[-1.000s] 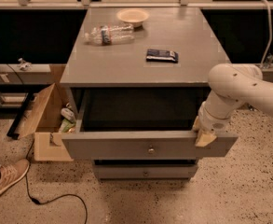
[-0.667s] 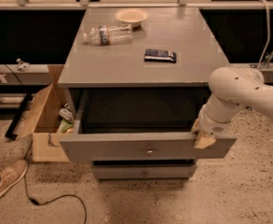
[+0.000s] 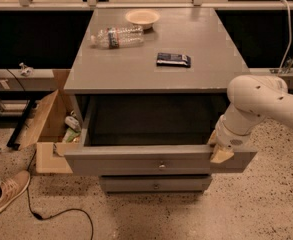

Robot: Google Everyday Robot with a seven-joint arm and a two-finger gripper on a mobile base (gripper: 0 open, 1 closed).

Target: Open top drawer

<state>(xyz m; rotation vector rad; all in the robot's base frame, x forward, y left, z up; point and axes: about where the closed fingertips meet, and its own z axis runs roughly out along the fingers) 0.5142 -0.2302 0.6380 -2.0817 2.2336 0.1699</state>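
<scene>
Pulled slightly farther out: top drawer [image 3: 126, 161] | front runs left-right, facing camera | claw [image 3: 217, 146] clamps right end

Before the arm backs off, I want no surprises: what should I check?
1. Wide grey wooden top drawer pulled out, its box open to view: ok.
2. Gripper at the right end of that drawer's front edge: ok.
3. Gripper's hold on the front: still clamped.
4. Clear plastic bottle, tan bowl, dark flat packet lying back from the cabinet's edges: ok.
5. Floor at left free: not ok, a tan shoe and black cable lie there.
</scene>
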